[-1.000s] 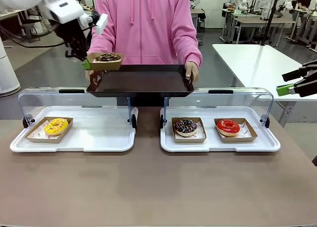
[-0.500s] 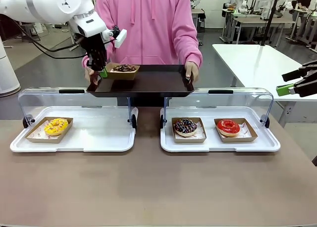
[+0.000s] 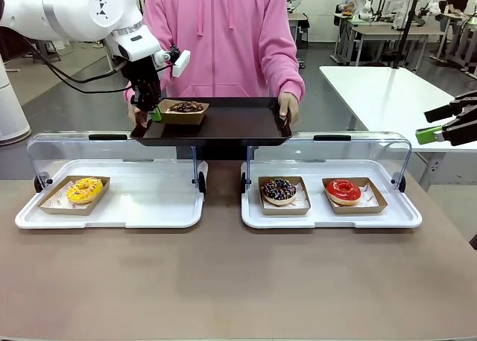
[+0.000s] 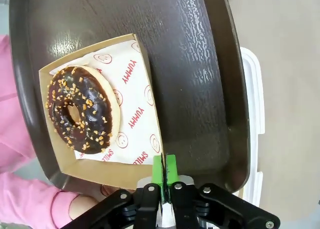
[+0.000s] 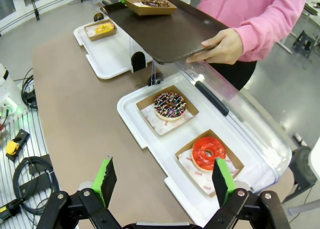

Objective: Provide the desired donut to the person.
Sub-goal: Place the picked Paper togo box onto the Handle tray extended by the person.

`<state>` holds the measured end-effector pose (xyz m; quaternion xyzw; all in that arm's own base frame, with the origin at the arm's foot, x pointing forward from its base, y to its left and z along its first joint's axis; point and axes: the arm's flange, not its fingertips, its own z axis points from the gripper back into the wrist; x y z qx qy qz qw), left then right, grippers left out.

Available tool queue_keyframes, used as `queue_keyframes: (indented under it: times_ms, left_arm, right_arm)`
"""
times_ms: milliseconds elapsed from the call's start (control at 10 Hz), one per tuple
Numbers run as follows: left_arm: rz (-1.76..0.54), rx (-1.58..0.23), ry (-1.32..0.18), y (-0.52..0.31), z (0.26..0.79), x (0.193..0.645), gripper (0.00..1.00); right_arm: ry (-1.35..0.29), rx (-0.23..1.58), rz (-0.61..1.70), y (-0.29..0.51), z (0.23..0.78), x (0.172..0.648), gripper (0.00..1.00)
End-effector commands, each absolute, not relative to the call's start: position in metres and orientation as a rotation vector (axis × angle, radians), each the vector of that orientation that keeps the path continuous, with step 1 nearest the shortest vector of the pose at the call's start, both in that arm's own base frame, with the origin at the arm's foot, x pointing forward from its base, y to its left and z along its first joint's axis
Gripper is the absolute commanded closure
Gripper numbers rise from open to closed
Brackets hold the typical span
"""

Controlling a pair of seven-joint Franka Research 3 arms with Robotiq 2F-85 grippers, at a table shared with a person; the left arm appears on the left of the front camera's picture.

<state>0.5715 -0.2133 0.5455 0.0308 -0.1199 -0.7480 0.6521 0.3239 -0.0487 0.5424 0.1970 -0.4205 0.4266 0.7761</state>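
A chocolate donut (image 3: 185,106) (image 4: 80,109) with nut bits lies in a brown cardboard tray (image 4: 140,89). That tray rests on the left end of a dark serving tray (image 3: 216,125) (image 4: 200,64). The person (image 3: 223,36) in a pink hoodie holds the serving tray out with both hands, one hand (image 3: 287,106) on its right edge. My left gripper (image 3: 155,114) (image 4: 164,169) is at the cardboard tray's near-left wall, its green pads pinched on that wall. My right gripper (image 3: 426,125) (image 5: 164,181) hangs open at the far right, holding nothing.
Two white display trays (image 3: 112,214) (image 3: 328,216) with raised clear lids stand on the brown table. The left one holds a yellow donut (image 3: 84,190). The right one holds a sprinkled chocolate donut (image 3: 278,190) (image 5: 170,105) and a red donut (image 3: 343,190) (image 5: 208,153).
My left gripper has carried the chocolate donut rightward and down from above the serving tray's left corner onto the tray. The right arm has stayed still.
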Motion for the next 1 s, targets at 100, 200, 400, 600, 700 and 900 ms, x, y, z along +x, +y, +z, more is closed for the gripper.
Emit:
queue_keyframes:
  times_ms: [100, 200, 400, 600, 700, 900]
  left_arm:
    - [-1.680, -0.036, -0.229, -0.2092, 0.5544, 0.5750, 0.35]
    - [-1.683, -0.044, -0.237, -0.2075, 0.5567, 0.5734, 0.00]
    - [-1.673, -0.040, -0.237, -0.2056, 0.5592, 0.5722, 0.00]
    - [-1.674, -0.059, -0.219, -0.2054, 0.5583, 0.5729, 0.00]
    - [-1.668, -0.072, -0.223, -0.2041, 0.5594, 0.5728, 0.00]
    - [-1.652, -0.085, -0.220, -0.2040, 0.5585, 0.5731, 0.00]
  right_arm:
    - [-0.916, 0.437, 0.928, -0.0490, 0.5412, 0.3259, 0.00]
    - [-0.916, 0.437, 0.928, -0.0490, 0.5412, 0.3259, 0.00]
    - [-0.916, 0.437, 0.928, -0.0490, 0.5412, 0.3259, 0.00]
    - [-0.916, 0.437, 0.928, -0.0490, 0.5412, 0.3259, 0.00]
    - [-0.916, 0.437, 0.928, -0.0490, 0.5412, 0.3259, 0.00]
    - [-0.916, 0.437, 0.928, -0.0490, 0.5412, 0.3259, 0.00]
